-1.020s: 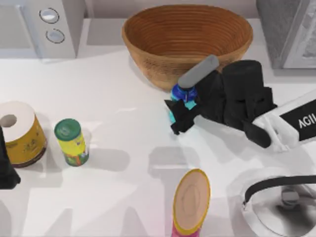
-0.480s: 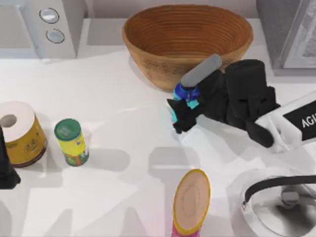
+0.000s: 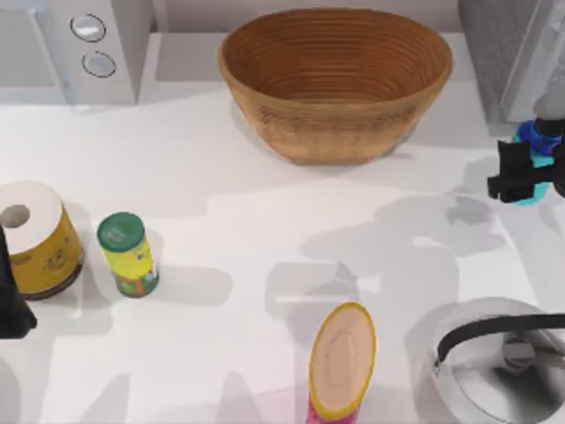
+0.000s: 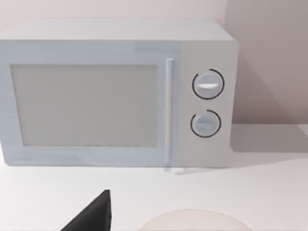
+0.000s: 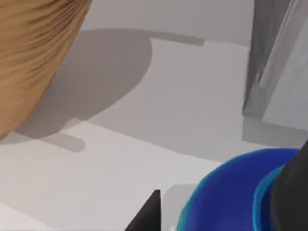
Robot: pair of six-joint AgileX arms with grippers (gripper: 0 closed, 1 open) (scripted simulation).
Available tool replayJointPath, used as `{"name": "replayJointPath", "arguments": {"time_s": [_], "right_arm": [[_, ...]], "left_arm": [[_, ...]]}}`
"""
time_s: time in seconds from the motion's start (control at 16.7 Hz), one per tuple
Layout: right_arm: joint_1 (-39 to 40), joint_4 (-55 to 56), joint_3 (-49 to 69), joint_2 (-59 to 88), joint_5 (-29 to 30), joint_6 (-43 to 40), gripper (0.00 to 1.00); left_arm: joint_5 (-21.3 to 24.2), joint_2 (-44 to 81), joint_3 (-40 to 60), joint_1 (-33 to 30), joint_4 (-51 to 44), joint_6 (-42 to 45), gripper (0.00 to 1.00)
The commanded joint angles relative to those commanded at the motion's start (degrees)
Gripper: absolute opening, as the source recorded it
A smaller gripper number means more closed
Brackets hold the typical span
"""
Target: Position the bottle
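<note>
Two arms are ours, and the right one does the work. Our right gripper (image 3: pixel 521 172) is at the far right edge of the table (image 3: pixel 265 230) in the top view, cut off by the frame, so we see little of the arm behind it. Its black fingers (image 3: pixel 510 173) are clenched around the bottle (image 3: pixel 532 141), which is held well to the right of the wicker basket (image 3: pixel 335 79) and near the grey appliance (image 3: pixel 508 53) in the back right corner. We cannot tell if the bottle touches the table.

From the right wrist view we see the blue shoulder of the bottle (image 5: pixel 231 197) very close, with a fingertip (image 5: pixel 149 214) beside it, the basket's side (image 5: pixel 33 57) and the grey appliance (image 5: pixel 276 62).

Our left gripper (image 3: pixel 11 300) is parked at the table's left edge, beside the paper roll (image 3: pixel 35 237); we cannot tell how its fingers stand. The left wrist view shows the microwave (image 4: pixel 115 94).

The yellow can (image 3: pixel 128 254), the pink container (image 3: pixel 342 362) and the kettle (image 3: pixel 503 362) stand nearer the front.
</note>
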Motion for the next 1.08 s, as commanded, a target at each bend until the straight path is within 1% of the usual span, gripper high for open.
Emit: {"name": "replayJointPath", "arguments": {"time_s": [0.12,0.3,0.6,0.72,1.08], "right_arm": [[-5.55,-1.22,-4.89,-6.05,1.84,1.19,0.00],[-9.84,-2.07,-9.07,-10.82,4.01,1.80,0.00],[-9.97,-1.94,-9.26,-10.79,4.17,1.81,0.00],[-9.96,-0.12,-8.61,-9.23,4.27,1.76,0.00],[-9.98,8.07,-6.03,3.42,4.69,1.80,0.00]], "left_arm": [[0.00,0.00,0.00,0.00,0.00,0.00,1.00],[0.00,0.00,0.00,0.00,0.00,0.00,1.00],[0.00,0.00,0.00,0.00,0.00,0.00,1.00],[0.00,0.00,0.00,0.00,0.00,0.00,1.00],[0.00,0.00,0.00,0.00,0.00,0.00,1.00]]}}
